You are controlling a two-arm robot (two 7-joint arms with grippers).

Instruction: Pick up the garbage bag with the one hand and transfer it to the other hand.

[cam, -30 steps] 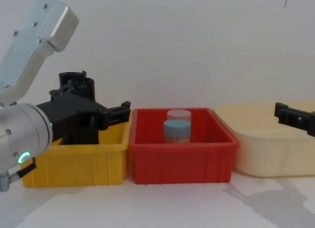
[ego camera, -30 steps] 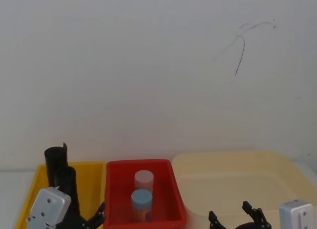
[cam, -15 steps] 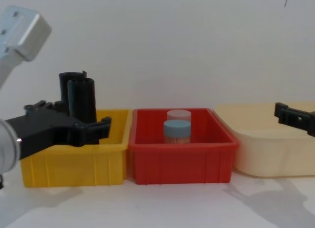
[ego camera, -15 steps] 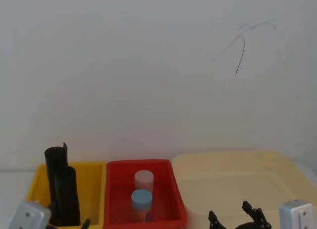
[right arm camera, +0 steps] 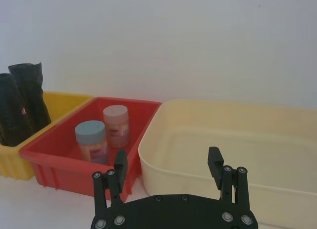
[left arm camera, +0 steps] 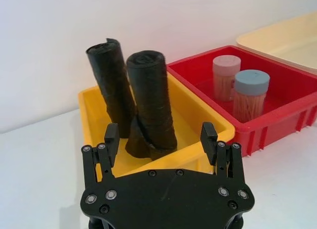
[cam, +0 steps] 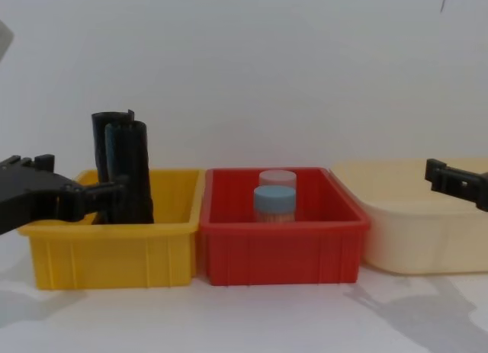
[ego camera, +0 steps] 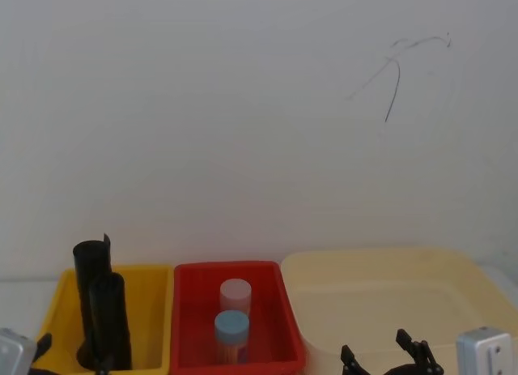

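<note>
Before the yellow bin [left arm camera: 91, 120], our left end effector [left arm camera: 159, 132] gapes at the garbage bag [left arm camera: 151, 98], probably light and crushable: clamp mid-roll; right end effector [right arm camera: 167, 157], parted, near cream tub [right arm camera: 158, 174].

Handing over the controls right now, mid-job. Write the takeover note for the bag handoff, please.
Left gripper: open, empty, in front of the yellow bin, facing the rolls.
Right gripper: open, empty, at the near side of the cream tub.
Garbage bags: front roll and rear roll stand in the yellow bin, touching near the base.
Done: nothing gripped yet.
Left to do: grasp a roll with the left gripper, lift it out, pass it to the right gripper.
</note>
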